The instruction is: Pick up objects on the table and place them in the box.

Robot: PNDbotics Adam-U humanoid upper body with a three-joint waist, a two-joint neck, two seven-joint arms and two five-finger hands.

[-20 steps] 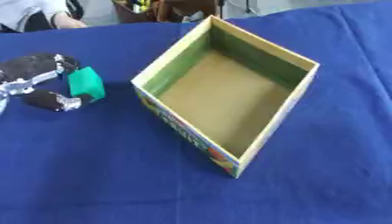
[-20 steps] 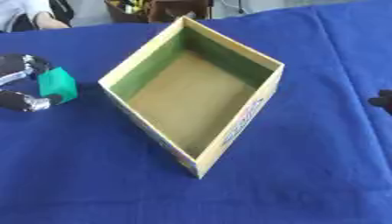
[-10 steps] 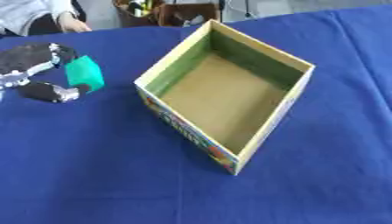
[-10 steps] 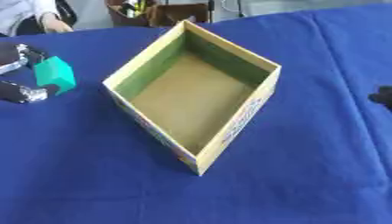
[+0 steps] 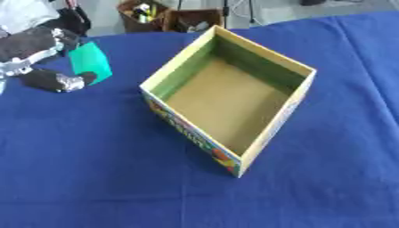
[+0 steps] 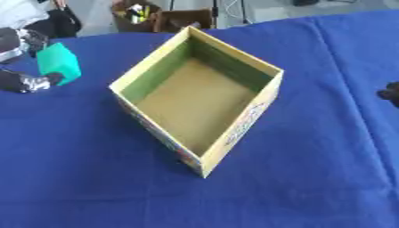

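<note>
A green block (image 5: 90, 63) is held in the air at the far left, pinched between the fingers and thumb of my left hand (image 5: 37, 46). The block hangs above the blue cloth, to the left of the box and level with its far half. The open cardboard box (image 5: 230, 99) stands in the middle, turned at an angle, with green inner walls and a bare brown floor. At the right edge of the right eye view only a dark tip of my right hand (image 6: 390, 94) shows, high over the cloth.
A blue cloth (image 5: 93, 169) covers the whole table. Beyond the far edge stand a brown bin (image 5: 143, 14) with small items and a second brown box (image 5: 192, 18). A person's pale sleeve (image 5: 23, 13) shows at the top left corner.
My left hand has lifted the green block and carried it up and slightly toward the box. The box stays put; the right hand's tip has barely shifted.
</note>
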